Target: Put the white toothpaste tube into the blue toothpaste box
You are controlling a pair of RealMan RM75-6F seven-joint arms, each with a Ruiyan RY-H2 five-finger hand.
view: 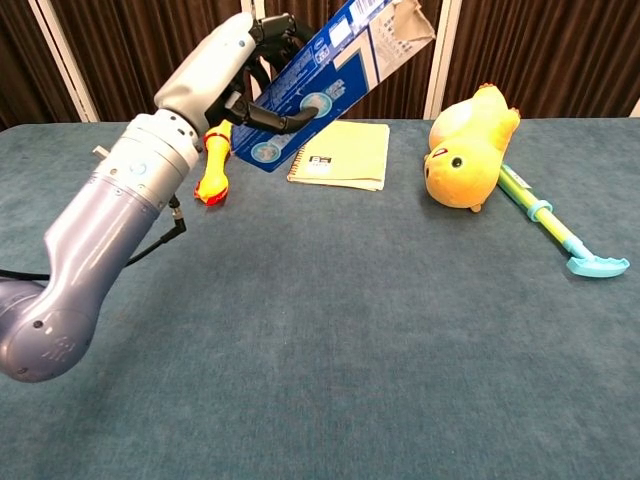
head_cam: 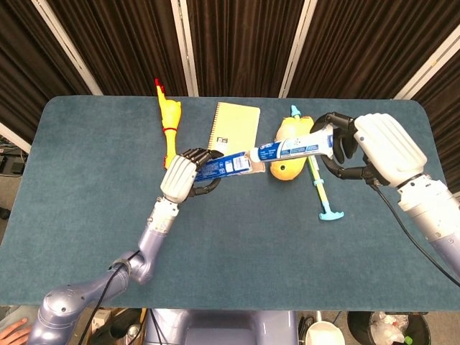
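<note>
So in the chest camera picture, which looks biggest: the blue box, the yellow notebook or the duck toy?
1. blue toothpaste box, though it is raised nearer the camera, which may enlarge it
2. and 3. yellow notebook and duck toy look about alike

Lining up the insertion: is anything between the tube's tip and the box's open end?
No. In the head view the tube tip overlaps the box mouth from well above, with nothing between. The chest view shows only the box, not the tube.

One blue cardboard toothpaste box (head_cam: 224, 164), one white plastic toothpaste tube (head_cam: 293, 147), one yellow spiral notebook (head_cam: 235, 130), one yellow plush duck (view: 468, 148), one yellow rubber chicken (head_cam: 169, 119), one green-and-yellow long-handled toy (view: 553, 226), two robot hands.
</note>
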